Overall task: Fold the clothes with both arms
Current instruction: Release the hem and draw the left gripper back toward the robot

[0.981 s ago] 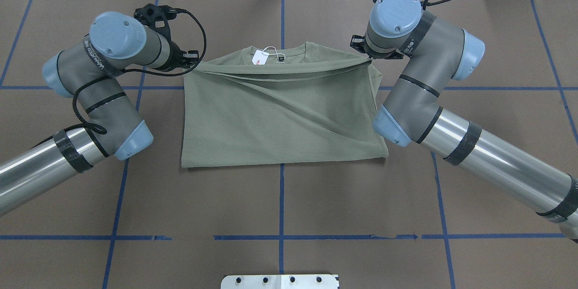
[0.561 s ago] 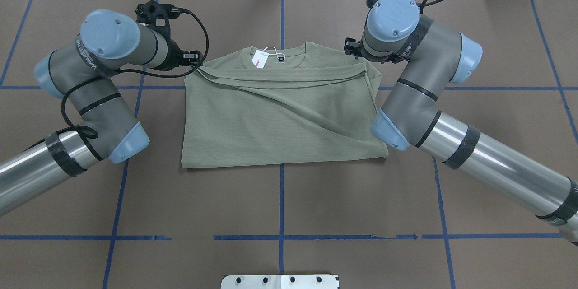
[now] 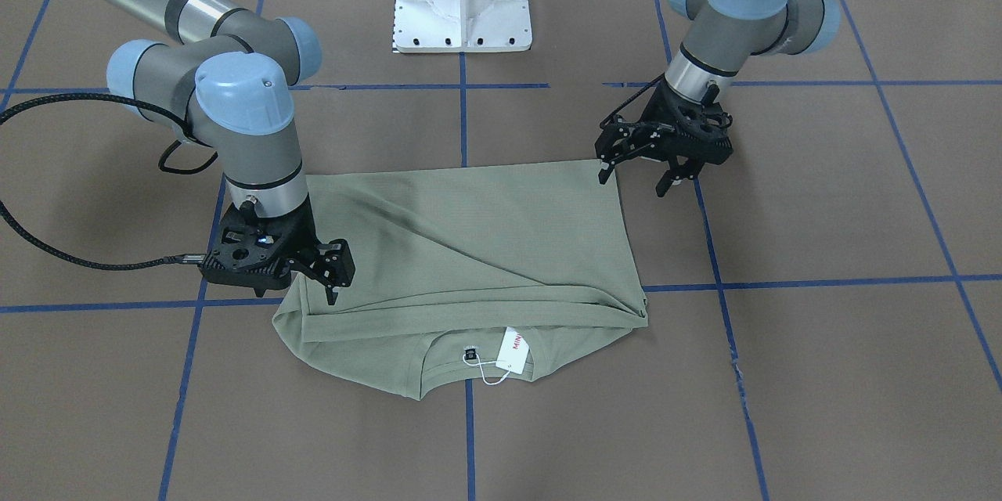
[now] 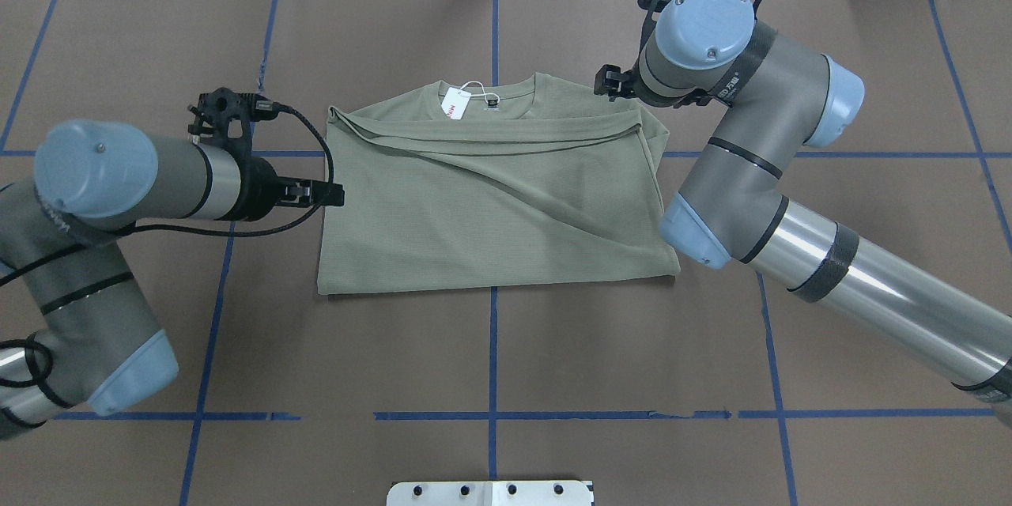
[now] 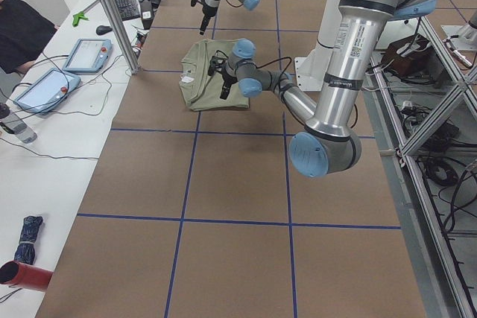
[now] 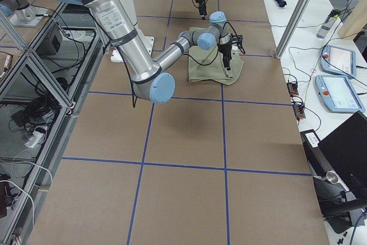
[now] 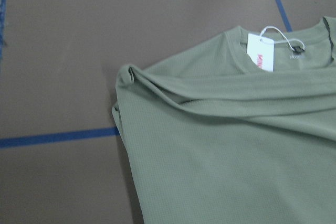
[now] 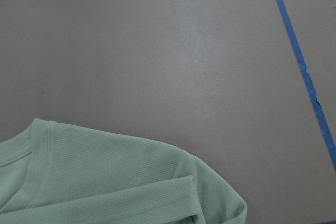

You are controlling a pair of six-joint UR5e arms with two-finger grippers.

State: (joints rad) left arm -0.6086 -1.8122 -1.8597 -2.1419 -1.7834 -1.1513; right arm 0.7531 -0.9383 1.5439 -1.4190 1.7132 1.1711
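Withdrawn from the collar-side corner, the left black claw gripper [image 3: 631, 180] is now held beside the left edge of the sage-green long-sleeved knit shirt [image 4: 474, 213], with its jaws parted and empty. The shirt is laid folded mid-surface on the brown paper-covered table [image 4: 490, 348], collar toward the far edge. The right black claw gripper [image 3: 333, 282] is held over the opposite collar-side corner; its jaws are parted.

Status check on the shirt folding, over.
Left claw open, empty, beside the shirt. Right claw open, empty, over its shoulder corner. Shirt lies folded on table, hang tag showing. No obstruction seen.
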